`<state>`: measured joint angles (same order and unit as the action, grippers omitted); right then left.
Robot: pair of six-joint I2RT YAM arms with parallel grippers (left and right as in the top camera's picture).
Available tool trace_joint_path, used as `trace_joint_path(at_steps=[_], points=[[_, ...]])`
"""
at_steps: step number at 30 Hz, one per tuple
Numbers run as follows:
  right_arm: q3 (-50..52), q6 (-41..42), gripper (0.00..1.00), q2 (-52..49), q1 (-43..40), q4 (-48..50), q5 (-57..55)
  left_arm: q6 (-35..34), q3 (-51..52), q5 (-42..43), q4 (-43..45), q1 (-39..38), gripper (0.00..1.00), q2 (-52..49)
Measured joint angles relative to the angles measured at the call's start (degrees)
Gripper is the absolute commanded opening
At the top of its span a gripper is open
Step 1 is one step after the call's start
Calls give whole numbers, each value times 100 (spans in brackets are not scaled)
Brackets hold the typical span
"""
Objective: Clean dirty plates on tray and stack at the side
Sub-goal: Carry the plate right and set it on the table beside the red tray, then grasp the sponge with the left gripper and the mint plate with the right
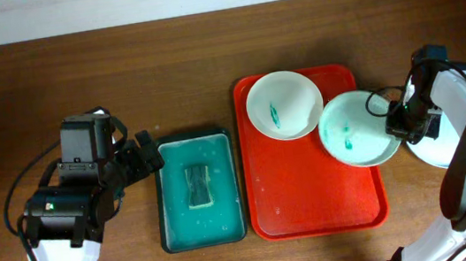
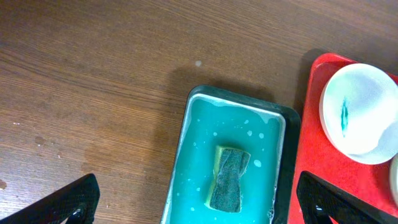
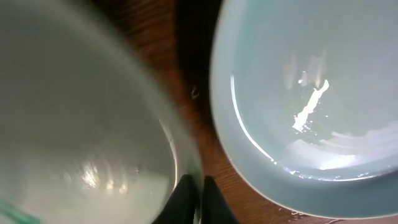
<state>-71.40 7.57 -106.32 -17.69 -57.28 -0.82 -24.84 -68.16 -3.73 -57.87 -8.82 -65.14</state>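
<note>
Evidently right gripper point(image 1: 402, 119) clamps the dirty plate point(image 1: 351, 130) at its 3 o'clock rim for lifting; left gripper point(image 1: 148, 157) hangs open.

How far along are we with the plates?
Done: one side plate lies off the red tray and looks clean. In hand: the right gripper has its jaws on the right stained plate's rim. Left: the left stained plate; the sponge lies in its basin; the left gripper is open.
</note>
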Motion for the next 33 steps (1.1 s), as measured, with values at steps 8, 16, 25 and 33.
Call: trace_joint_path(at_steps=[8,16,25,33], points=[[-17,-2,4,1875,658,-1475,728,0,0,0,0,0,100,0],[2444,1738,24,1980,2232,533,1005,0,0,0,2,0,99,0],[540,769,34,3171,2120,-393,1137,-4,2,966,-2,-22,93,-37],[494,675,34,3630,2120,-876,1147,179,951,855,337,-1622,50,-2247]])
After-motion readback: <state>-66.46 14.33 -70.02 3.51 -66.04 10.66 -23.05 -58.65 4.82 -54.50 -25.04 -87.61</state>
